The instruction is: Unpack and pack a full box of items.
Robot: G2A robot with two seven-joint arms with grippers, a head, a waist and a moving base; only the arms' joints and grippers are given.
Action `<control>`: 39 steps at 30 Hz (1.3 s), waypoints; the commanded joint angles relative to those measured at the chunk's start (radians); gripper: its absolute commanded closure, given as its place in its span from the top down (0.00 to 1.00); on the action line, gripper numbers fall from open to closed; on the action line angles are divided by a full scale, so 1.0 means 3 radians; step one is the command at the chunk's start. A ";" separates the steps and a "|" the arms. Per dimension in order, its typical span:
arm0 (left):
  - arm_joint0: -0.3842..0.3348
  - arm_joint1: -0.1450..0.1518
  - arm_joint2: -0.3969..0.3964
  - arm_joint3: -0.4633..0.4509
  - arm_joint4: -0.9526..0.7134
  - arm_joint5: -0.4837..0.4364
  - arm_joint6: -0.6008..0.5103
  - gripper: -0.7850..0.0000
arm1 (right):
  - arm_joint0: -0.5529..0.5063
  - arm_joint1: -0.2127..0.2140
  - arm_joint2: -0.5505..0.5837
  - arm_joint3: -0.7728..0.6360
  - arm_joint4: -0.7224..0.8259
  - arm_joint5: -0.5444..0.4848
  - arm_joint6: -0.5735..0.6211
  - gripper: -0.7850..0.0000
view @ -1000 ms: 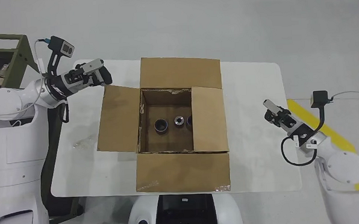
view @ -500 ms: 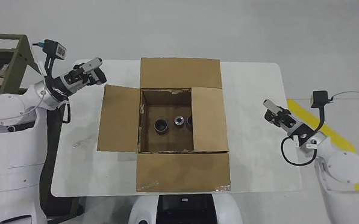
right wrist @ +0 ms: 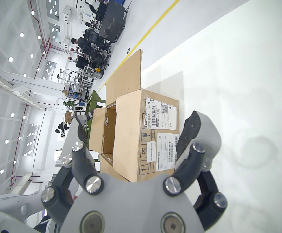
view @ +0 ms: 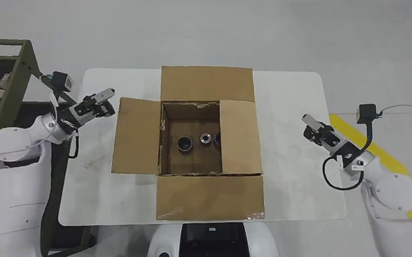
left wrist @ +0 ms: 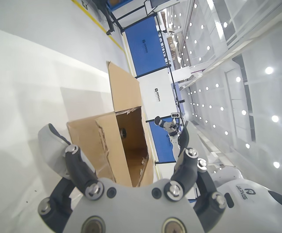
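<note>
Top view: one box (view: 209, 196) sits mid-table (view: 298, 180), three flaps folded out, the right one folded in over part of the opening. On its floor I count three dark round items (view: 186, 143), the third half hidden under the edge of one flap; more may lie out of sight. The left gripper (view: 106, 103) hangs just off the corner of the flap nearest it, jaws parted and holding nothing. The right gripper (view: 311, 127) is well clear of its nearest flap, also parted and empty. From either set of jaws the items lie forward and down, past a flap and a wall. The left arm looks the nearer. The items seem to stand on end, so probably no long axis to line up with

Left wrist view: the left gripper (left wrist: 116, 136) is wide open with nothing between its fingers (left wrist: 52, 136). The box (left wrist: 88, 136) lies straight ahead of the jaws, mouth turned toward them, one item (left wrist: 123, 133) showing deep inside

Right wrist view: the right gripper (right wrist: 135, 125) is wide open and empty. Ahead of the jaws is the box (right wrist: 130, 123), its labelled wall facing them, the opening beyond that wall
</note>
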 commanded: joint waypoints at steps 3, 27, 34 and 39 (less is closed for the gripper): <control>0.0038 -0.0007 0.0077 0.0017 -0.0171 0.0047 -0.0072 1.00 | 0.0000 0.0000 0.0000 0.0000 0.0000 0.0000 0.0000 1.00; -0.0232 -0.0044 0.0564 -0.0452 -0.0675 0.0344 -0.0074 1.00 | 0.0000 0.0000 0.0000 0.0000 0.0000 0.0000 0.0000 1.00; -0.0402 -0.0069 0.0811 -0.0536 -0.0632 0.0365 -0.0030 1.00 | 0.0000 0.0000 0.0000 0.0000 0.0000 0.0000 0.0000 1.00; -0.0577 -0.0096 0.1075 -0.0533 -0.0527 0.0418 -0.0025 1.00 | 0.0000 0.0000 0.0000 0.0000 0.0000 0.0000 0.0000 1.00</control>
